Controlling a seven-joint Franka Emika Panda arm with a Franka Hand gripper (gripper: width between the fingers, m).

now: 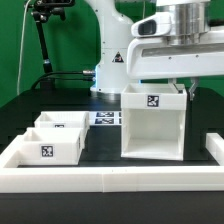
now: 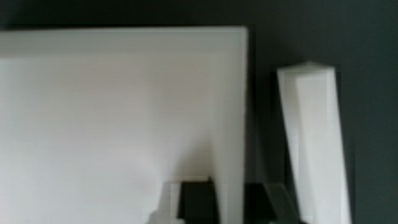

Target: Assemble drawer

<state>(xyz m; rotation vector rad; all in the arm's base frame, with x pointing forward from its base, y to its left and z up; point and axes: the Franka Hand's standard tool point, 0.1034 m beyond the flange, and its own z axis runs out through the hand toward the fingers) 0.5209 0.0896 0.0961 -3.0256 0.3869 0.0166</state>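
Note:
The drawer's tall white housing (image 1: 150, 125) stands upright on the black table at the exterior view's right, its open side facing front and a tag on top. My gripper (image 1: 180, 90) is at its top right edge. In the wrist view the housing (image 2: 107, 110) fills most of the frame, and my gripper (image 2: 231, 200) straddles its thin wall, with one dark finger (image 2: 196, 200) on each side, shut on it. Two knobbed trays (image 1: 50, 148) (image 1: 62, 121) sit at the exterior view's left, apart from the housing.
The marker board (image 1: 105, 118) lies behind the housing near the arm's base (image 1: 110, 70). A long low white wall (image 1: 110, 178) edges the table's front and sides; a white strip (image 2: 306, 130) beside the housing may be part of it. A black stand (image 1: 40, 40) is far left.

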